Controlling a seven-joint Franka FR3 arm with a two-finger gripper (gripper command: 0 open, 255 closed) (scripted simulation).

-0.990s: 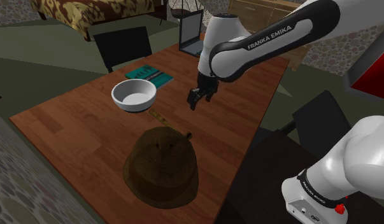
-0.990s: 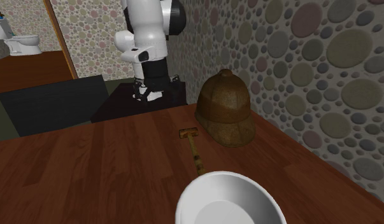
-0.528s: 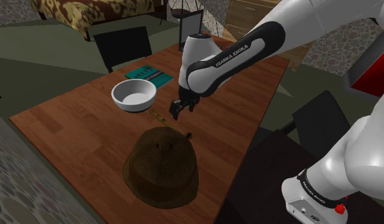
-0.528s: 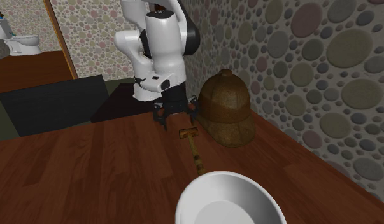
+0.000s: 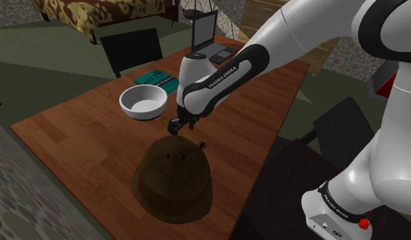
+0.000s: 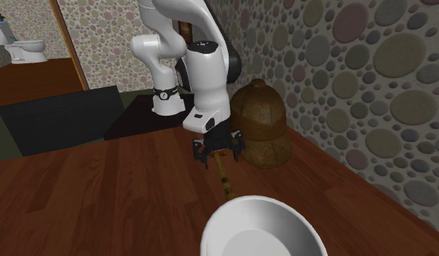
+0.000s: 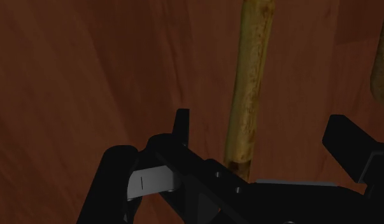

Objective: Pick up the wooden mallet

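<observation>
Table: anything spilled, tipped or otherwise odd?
Nothing stands out. The mallet lies flat on the table, the bowl sits upright and empty, and the hat rests dome up.

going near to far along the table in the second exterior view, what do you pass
white bowl → mallet → gripper, fingers open astride the mallet → stand

One mallet, one bowl, one helmet, one book — one laptop
</observation>
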